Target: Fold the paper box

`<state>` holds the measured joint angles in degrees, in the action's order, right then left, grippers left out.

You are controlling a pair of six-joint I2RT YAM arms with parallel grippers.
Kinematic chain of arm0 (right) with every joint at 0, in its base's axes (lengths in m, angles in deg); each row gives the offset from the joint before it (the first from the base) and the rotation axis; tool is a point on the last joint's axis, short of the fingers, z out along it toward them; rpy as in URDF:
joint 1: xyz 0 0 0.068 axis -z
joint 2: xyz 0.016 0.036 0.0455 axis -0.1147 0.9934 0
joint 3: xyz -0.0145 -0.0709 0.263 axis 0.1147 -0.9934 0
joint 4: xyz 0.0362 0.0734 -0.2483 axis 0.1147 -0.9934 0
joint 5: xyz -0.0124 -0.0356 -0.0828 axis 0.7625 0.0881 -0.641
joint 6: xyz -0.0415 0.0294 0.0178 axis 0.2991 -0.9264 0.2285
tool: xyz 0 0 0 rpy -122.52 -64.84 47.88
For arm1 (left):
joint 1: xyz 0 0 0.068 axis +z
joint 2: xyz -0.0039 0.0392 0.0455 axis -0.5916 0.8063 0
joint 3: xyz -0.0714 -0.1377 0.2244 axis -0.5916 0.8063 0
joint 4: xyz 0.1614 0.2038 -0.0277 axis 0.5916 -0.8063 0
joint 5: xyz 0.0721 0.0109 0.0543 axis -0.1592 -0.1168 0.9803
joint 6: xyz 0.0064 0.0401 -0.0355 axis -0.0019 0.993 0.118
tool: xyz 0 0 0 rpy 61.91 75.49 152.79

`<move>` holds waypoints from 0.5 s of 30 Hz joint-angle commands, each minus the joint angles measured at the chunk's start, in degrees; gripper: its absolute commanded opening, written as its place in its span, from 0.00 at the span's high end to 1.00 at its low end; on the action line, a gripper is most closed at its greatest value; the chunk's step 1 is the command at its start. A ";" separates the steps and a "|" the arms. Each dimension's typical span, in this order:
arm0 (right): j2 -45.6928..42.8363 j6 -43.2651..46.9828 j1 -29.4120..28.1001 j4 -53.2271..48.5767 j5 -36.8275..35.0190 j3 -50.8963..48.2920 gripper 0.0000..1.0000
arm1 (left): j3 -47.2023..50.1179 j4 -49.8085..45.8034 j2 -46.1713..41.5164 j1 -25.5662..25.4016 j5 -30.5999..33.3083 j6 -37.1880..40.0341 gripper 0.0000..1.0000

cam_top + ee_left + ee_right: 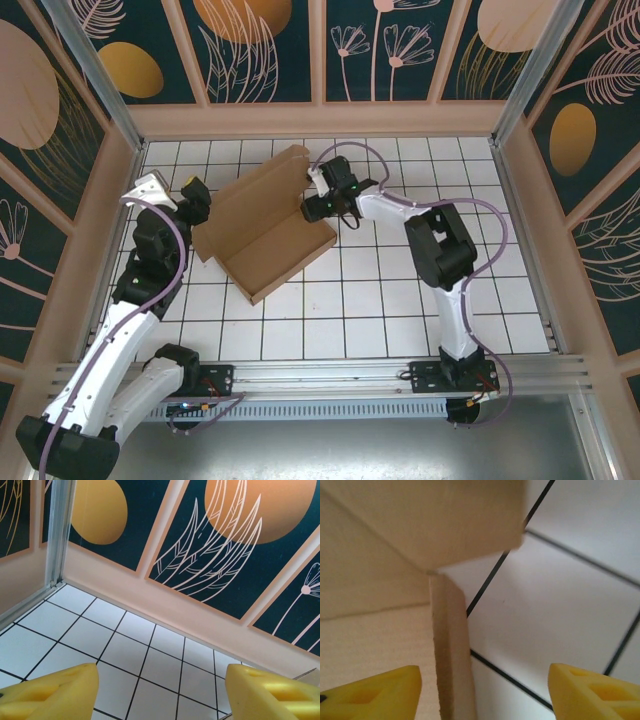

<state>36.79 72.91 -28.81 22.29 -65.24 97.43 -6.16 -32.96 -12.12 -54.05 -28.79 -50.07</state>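
1. The table [400, 300] is a flat white surface ruled into square tiles by thin dark lines.
2. Pale walls [320, 120] close it in at the far side, left and right.
3. An aluminium rail [330, 375] runs along its near edge.
4. The paper box [265, 235] lies directly on the tiles, left of centre in the far half, turned diagonally to the grid.
5. Its brown base sits flat, with low walls raised along its edges and a wide flap standing up on its far side.
6. In the right wrist view, one upright cardboard wall edge meets the tiles beside a dark grid line.
7. The tiles near and right of the box are bare.
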 commanded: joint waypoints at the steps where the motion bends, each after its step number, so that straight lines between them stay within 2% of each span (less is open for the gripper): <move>1: 2.05 2.80 -1.05 -3.11 -1.78 2.32 0.40 | 1.26 2.60 -1.08 -0.31 0.18 0.97 0.32; 8: 4.84 4.56 -3.09 -4.71 -9.84 3.28 0.72 | 2.32 3.68 -2.46 -0.26 -0.05 1.12 0.32; 11: 5.95 6.48 -4.25 -7.06 -14.14 4.63 0.90 | 2.50 3.78 -2.97 -0.32 0.06 1.40 0.32; 13: 5.41 6.92 -4.97 -7.67 -19.59 4.51 0.95 | 2.50 3.62 -3.34 -0.58 0.59 1.57 0.31; 15: 3.48 6.56 -5.42 -8.01 -23.76 3.63 0.96 | 2.63 3.77 -3.67 -0.84 0.88 1.88 0.30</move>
<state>41.31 78.11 -33.40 17.46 -79.38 100.40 -4.06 -31.25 -14.83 -54.35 -28.77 -49.59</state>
